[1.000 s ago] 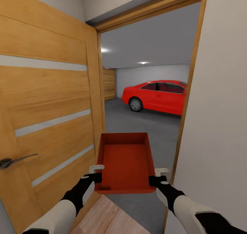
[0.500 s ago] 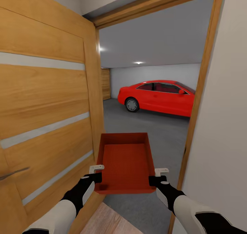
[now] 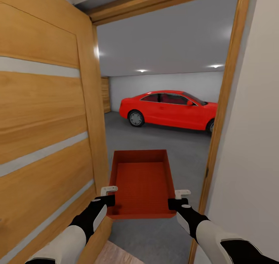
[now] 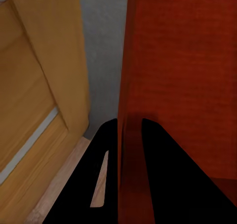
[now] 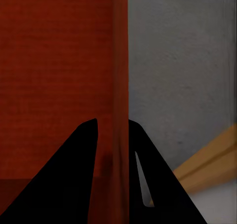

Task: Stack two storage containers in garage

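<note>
Writing or labels: none legible on anything I can see. One storage container (image 3: 141,182), orange-red and empty, hangs level between my two arms in the doorway. My left gripper (image 3: 108,195) pinches its left wall near the close corner, one finger inside and one outside, and my left wrist view shows the wall (image 4: 129,135) clamped between the dark fingers. My right gripper (image 3: 178,199) pinches the right wall the same way. One open wooden door (image 3: 46,120) with pale stripes stands at my left, the wood door frame (image 3: 223,113) at my right. Beyond lies the garage with its dark grey floor (image 3: 162,140), one red coupe (image 3: 168,109) and three lit ceiling lights.
</note>
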Motion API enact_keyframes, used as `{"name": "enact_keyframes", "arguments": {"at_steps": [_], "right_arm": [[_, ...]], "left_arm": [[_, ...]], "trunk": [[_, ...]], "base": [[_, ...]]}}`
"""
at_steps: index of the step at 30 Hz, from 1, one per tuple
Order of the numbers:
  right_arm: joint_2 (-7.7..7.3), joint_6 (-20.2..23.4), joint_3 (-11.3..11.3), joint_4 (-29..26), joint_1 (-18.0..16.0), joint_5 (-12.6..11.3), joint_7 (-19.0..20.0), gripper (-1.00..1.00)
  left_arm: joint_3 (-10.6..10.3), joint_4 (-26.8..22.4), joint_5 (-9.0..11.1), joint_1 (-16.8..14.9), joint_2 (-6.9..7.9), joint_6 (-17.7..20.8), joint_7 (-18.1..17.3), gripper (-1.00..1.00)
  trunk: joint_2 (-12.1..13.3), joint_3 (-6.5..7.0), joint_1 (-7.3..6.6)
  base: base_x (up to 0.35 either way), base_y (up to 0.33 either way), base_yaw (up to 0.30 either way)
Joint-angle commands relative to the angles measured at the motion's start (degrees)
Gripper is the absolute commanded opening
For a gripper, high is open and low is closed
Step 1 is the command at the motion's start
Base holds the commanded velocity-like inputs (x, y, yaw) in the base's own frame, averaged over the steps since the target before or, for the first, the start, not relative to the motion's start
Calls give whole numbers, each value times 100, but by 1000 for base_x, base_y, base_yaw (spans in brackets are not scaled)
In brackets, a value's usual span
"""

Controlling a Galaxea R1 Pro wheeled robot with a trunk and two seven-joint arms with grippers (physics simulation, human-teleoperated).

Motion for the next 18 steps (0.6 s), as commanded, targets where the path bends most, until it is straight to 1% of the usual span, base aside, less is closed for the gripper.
{"name": "enact_keyframes", "arguments": {"at_steps": [1, 18], "right_arm": [[-96, -20, -145, 3, -4, 43, -180, -100], [-95, -20, -144, 1, -4, 43, -180, -100]], "left_arm": [[50, -19, -61, 1, 7, 44, 206, -100], [50, -22, -61, 1, 8, 44, 207, -100]], "trunk": [[-3, -1, 4], [-3, -1, 4]], "base": [[224, 185, -250], [224, 184, -254]]}}
